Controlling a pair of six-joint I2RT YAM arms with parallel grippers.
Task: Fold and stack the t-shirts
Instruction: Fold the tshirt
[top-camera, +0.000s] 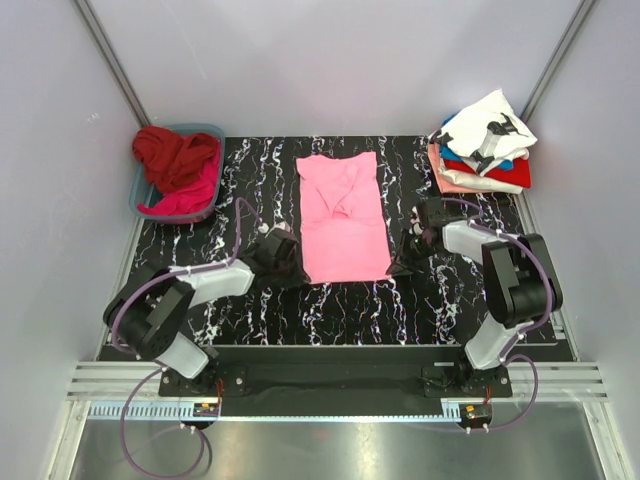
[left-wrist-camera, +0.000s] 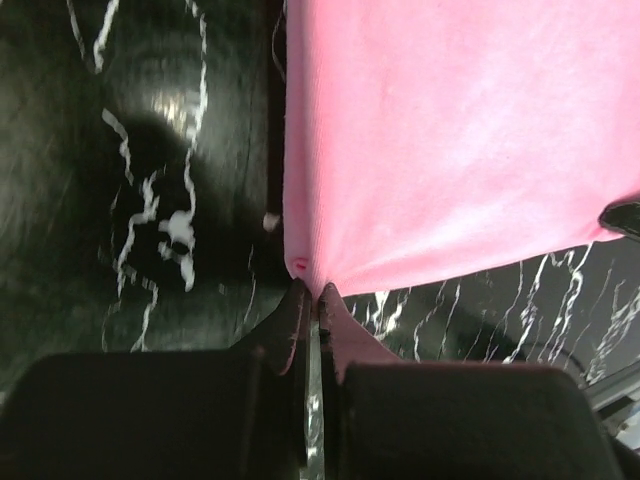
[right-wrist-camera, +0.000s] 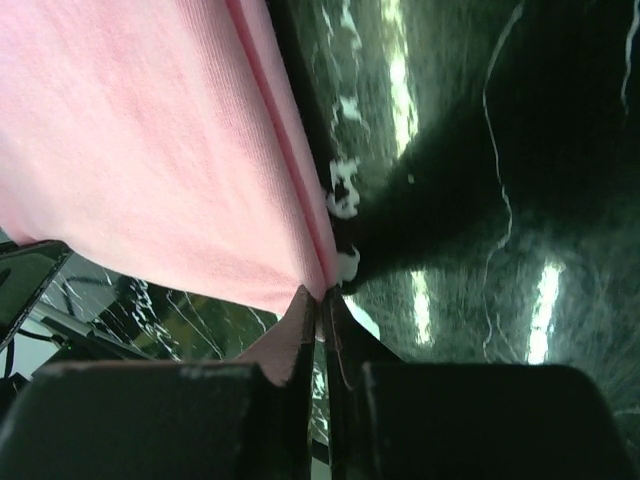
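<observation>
A light pink t-shirt (top-camera: 341, 215) lies lengthwise on the black marbled table (top-camera: 250, 310), its sleeves folded in. My left gripper (top-camera: 290, 268) is shut on its near left corner (left-wrist-camera: 312, 272). My right gripper (top-camera: 400, 266) is shut on its near right corner (right-wrist-camera: 322, 280). Both corners are lifted slightly off the table. A stack of folded t-shirts (top-camera: 482, 150), white with black print on top, then blue, red and salmon, sits at the far right. A dark red t-shirt (top-camera: 172, 152) and a magenta one (top-camera: 195, 192) lie crumpled in a blue bin (top-camera: 212, 130).
The blue bin stands at the far left corner. White walls and metal posts close in the table on three sides. A metal rail (top-camera: 330, 385) runs along the near edge by the arm bases.
</observation>
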